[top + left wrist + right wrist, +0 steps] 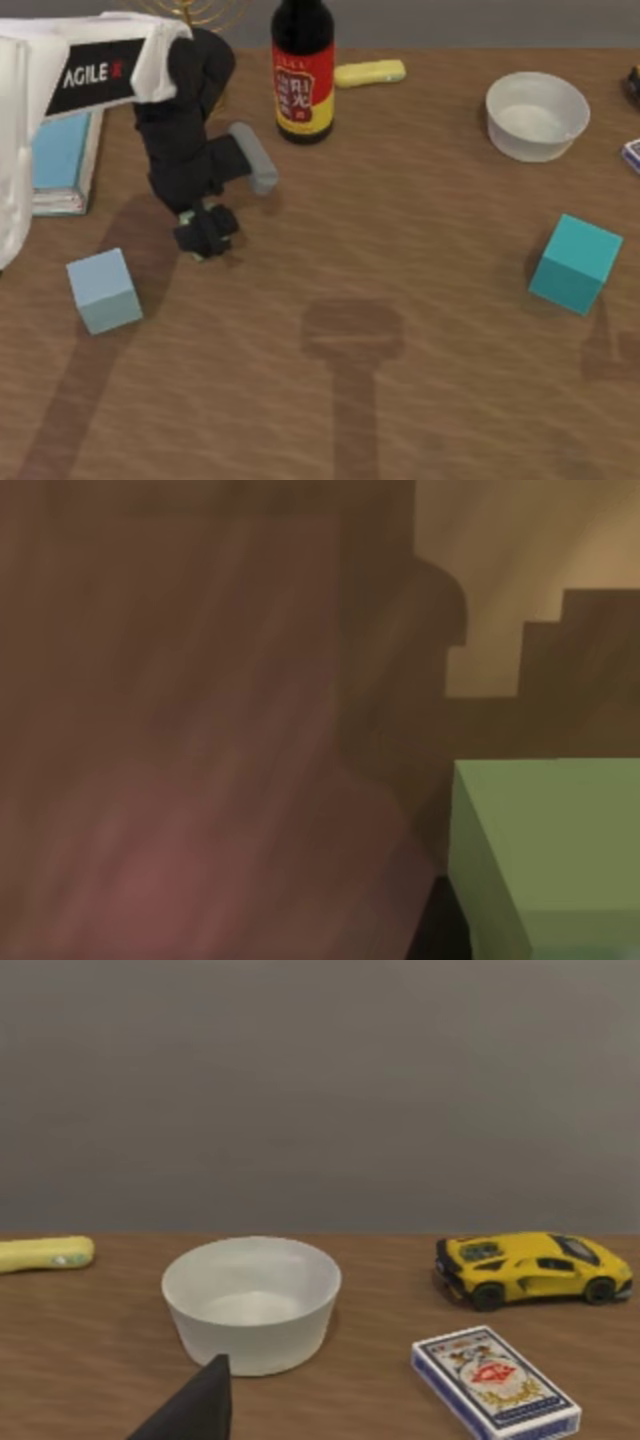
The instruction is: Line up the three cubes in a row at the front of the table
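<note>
Fingers of the left gripper (205,232) pinch the small matte light green cube (545,855), right of the pale sky-blue cube (104,290).

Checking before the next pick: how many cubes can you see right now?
3. The pale blue cube sits front-left on the table, the teal cube at the right, and the small green cube is mostly hidden under the left gripper.

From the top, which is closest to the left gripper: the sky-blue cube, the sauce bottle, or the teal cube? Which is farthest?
From the left gripper:
1. Sky-blue cube, front left, nearest.
2. Sauce bottle, at the back.
3. Teal cube, far right, farthest.
</note>
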You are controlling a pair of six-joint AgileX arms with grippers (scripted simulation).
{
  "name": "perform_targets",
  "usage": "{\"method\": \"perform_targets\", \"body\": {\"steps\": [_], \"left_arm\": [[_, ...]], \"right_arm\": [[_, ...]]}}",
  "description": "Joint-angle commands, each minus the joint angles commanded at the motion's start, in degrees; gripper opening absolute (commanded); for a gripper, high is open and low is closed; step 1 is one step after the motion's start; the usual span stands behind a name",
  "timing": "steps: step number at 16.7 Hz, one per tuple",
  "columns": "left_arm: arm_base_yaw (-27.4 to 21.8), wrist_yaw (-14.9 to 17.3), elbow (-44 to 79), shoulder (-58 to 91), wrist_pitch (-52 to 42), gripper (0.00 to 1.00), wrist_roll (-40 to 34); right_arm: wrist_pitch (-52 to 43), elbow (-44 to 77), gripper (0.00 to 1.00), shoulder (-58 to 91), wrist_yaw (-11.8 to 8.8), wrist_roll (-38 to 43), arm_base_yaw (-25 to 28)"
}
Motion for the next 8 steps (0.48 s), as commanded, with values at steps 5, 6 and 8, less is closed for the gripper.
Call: {"method": "perform_targets", "body": {"steps": [5,6,8], "left_arm": [[-0.01,0.91,0.06,-2.17,-1.36,0.00,-0.72],[0.00,0.89,0.25,-2.20,-1.55,0.00,-0.70],[0.27,0.79,2.08,-2.80,-3.72,0.00,-0.76]], "right_arm": [[0.00,0.00,1.00,0.00,0.00,0.00,0.00],[0.00,0.00,1.00,0.00,0.00,0.00,0.00],[0.00,0.00,1.00,0.00,0.00,0.00,0.00]]}}
